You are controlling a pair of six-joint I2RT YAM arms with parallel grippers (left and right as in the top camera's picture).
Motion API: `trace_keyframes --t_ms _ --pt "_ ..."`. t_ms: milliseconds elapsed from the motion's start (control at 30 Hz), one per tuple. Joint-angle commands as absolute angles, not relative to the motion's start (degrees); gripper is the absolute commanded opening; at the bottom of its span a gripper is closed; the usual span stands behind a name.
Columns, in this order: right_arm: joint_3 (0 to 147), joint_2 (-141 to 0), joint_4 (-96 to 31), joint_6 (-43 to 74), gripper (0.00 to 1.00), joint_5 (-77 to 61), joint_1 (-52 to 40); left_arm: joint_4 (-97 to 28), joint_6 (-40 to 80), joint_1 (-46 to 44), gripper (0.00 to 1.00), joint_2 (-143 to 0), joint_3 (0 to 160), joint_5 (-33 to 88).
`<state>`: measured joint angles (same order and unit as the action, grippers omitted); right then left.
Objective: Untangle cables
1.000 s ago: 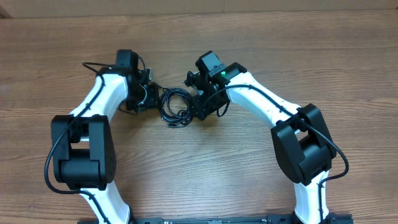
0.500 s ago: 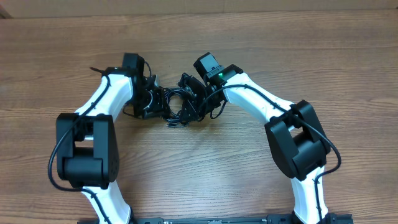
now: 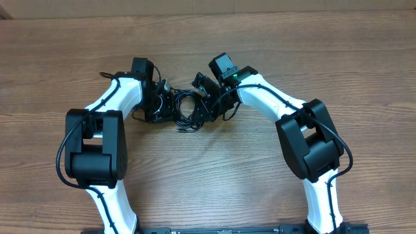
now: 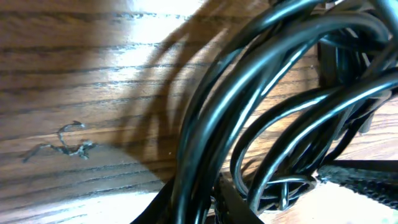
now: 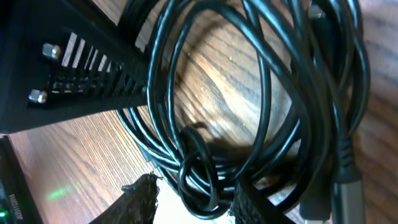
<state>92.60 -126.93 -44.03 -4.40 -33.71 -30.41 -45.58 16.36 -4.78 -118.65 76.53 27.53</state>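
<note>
Grasping step: left tool point(image 4: 196, 206) pinches the cables point(image 3: 185, 112); right tool point(image 5: 193, 199) straddles them, grip unclear; next, pull apart gently.

The cables point(image 4: 200, 143) have a smooth, glossy black plastic sheath that catches bright streaks of light. The table point(image 4: 74, 74) is brown wood grain, matt, with one scuffed mark. The arm shells point(image 3: 120, 97) are smooth white plastic, the joint housings point(image 3: 91, 156) matt black. Two bolts point(image 5: 49, 50) are bright metal.
</note>
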Motion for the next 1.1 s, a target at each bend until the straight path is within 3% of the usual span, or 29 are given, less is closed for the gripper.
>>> trace_keyframes --t_ms 0,600,1067 --pt "92.6 -128.3 -43.9 -3.0 0.39 -34.2 -30.6 -45.0 16.1 -5.3 0.20 -124.6 74.2 23.9" --pt "85.1 -128.4 -36.4 11.8 0.39 -34.8 -31.2 -44.3 16.3 -5.3 0.24 -124.6 74.2 20.1" --pt "84.4 -128.4 -40.1 12.0 0.34 -47.7 -30.2 -41.3 16.3 -5.2 0.27 -124.6 74.2 17.4"
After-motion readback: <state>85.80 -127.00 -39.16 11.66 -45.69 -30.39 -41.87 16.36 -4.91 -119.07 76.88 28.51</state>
